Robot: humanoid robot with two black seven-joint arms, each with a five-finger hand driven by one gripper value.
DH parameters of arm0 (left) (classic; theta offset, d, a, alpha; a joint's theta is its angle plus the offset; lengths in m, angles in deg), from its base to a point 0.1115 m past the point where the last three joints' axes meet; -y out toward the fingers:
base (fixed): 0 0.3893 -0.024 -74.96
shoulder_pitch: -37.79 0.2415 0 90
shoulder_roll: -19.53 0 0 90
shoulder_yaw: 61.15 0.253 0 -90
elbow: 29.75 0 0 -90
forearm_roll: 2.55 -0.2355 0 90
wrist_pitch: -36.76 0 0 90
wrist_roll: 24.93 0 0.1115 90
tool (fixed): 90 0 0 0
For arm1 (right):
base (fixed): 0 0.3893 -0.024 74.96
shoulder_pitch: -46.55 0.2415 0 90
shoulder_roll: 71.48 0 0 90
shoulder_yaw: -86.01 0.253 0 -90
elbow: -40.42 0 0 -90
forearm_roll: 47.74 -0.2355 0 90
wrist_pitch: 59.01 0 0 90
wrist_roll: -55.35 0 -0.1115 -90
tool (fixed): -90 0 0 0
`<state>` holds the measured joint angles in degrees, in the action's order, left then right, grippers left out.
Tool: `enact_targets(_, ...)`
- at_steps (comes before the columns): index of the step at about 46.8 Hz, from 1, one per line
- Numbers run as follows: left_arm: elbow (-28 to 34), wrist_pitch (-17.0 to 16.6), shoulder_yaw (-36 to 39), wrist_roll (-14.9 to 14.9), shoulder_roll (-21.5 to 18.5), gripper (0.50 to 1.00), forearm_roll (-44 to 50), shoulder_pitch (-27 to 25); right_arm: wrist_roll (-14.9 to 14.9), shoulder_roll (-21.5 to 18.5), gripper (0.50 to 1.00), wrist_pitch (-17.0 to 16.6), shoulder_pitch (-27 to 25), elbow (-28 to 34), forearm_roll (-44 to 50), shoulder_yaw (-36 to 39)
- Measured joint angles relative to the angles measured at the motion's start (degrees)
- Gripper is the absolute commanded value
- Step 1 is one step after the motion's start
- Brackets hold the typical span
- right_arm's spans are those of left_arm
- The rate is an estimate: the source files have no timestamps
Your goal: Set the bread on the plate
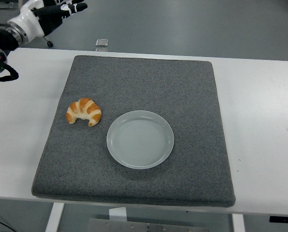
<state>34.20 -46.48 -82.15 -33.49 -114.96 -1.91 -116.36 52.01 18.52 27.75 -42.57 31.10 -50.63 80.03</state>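
Grey floor runs behind my white table [265,121], where a dark felt mat [134,87] gives the bread some grip. My left hand [47,10] sits high at the far left corner, fingers [75,7] extended and holding nothing, though the frame edge cuts them off. Well below and to their right lies the croissant [84,111], just beside the empty plate [140,139], so I judge the reach hasn't begun.

The golden croissant [84,111] lies curved on the grey mat, just left of my pale, seemingly empty plate [140,139], not touching it.
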Motion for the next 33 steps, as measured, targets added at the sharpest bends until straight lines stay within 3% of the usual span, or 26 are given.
enact_targets(11, 10.5, 0.5, 22.3, 1.5, -8.2, 0.992, -1.8, -19.0, 0.0, 0.0, 0.930, 0.0, 0.0, 0.0, 0.0, 0.0)
enact_targets(20, 15.4, 0.9, 44.8, 2.0, -9.3, 0.990, -11.8, -35.8, 0.0, 0.0, 0.930, 0.0, 0.0, -0.1, 0.0, 0.0)
enact_targets(24, 16.1, 0.9, 49.0, 2.0, -9.3, 0.990, -15.0, -38.4, 0.0, 0.0, 0.930, 0.0, -0.1, -0.1, 0.0, 0.0)
enact_targets(33, 16.3, 0.8, 51.5, 2.2, -9.9, 0.990, -24.9, -38.0, 0.0, 0.0, 0.930, 0.0, -0.1, -0.1, 0.1, 0.0)
